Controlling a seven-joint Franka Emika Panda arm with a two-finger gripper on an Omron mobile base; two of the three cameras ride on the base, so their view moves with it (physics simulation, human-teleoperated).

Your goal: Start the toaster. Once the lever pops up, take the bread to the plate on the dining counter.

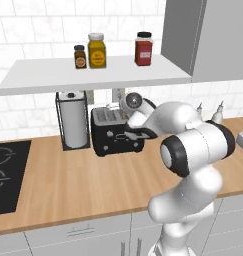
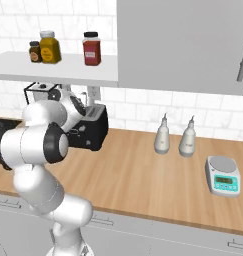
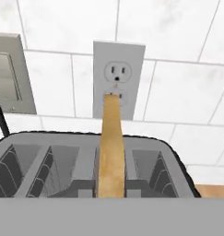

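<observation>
Clamping its gripper [image 1: 124,116] edge-on around the bread [image 3: 111,152] above the toaster [image 1: 115,131], a light, crumbly slice needing gentle hold.

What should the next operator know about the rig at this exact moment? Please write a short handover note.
Hand: shut, poised over the toaster's top; whether it pinches the bread, the views do not show.
Toaster: on the wall counter, beside the paper towel holder.
Bread: standing upright, raised high out of a middle slot, edge-on in the hand view.
Done: the slice stands up out of its slot.
Left: lift it out and carry it to the plate on the dining counter.
</observation>
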